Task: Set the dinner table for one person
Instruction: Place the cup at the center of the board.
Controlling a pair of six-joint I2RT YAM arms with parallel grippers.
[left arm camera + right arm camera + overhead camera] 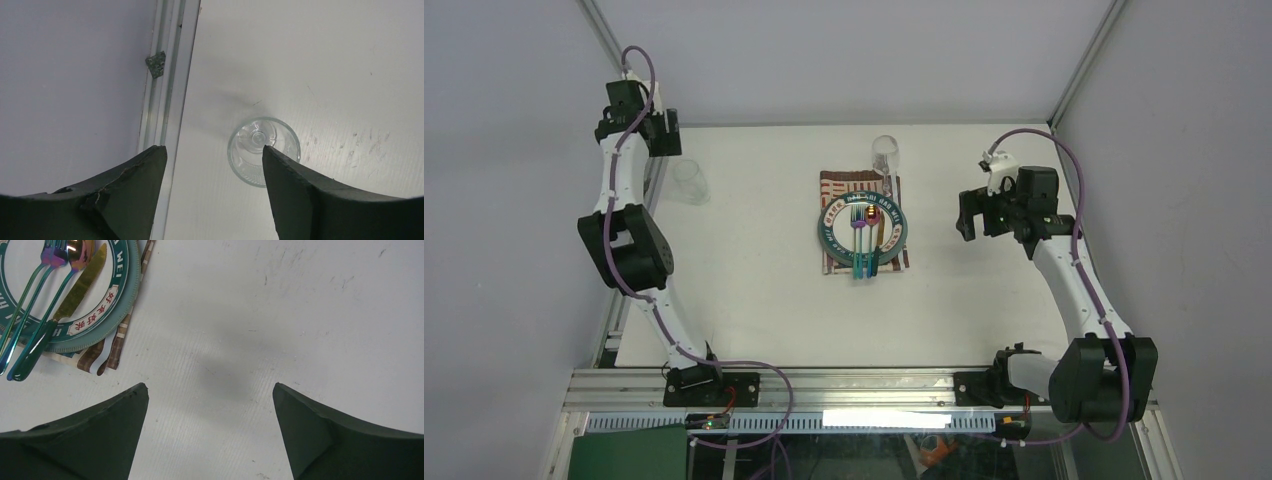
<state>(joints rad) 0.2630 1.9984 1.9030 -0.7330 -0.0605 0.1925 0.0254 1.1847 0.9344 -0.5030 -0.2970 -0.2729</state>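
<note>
L gripper [212, 150], nearest the lens in the left wrist view: jaws stand well apart, nothing between the pads, no contact w/ anything. Below it a glass [252, 142] stands on the table [754, 300], close to the left rail [167, 75]. One finger overlaps the glass in view only, and the top view shows the gripper up and clear of it. Judgement: the glass sits far from the setting, so it looks surplus and parked at the edge, not part of the place laid for one. R gripper [210, 387]: jaws at full spread, empty, hanging over bare table just right of the plate [115, 295]. It touches nothing, and its shadow falls on the bare top between the fingers. Setting lies mid-table. The mat [844, 180] is squared to the table edges and the plate is centred on it. A 2nd glass [884, 155] is at the mat's far right corner, the usual spot for a drink. Fork [30, 285], spoon [75, 247] and knife [80, 282] lie together across the plate, handles overhanging the near rim. Judgement: cutlery is bundled, not yet laid beside the plate, so that step looks open. R gripper is the nearer tool and is spread ready for it. Risk: the thin handles lie side by side, apparently touching, so a pinch may lift two at once.
</note>
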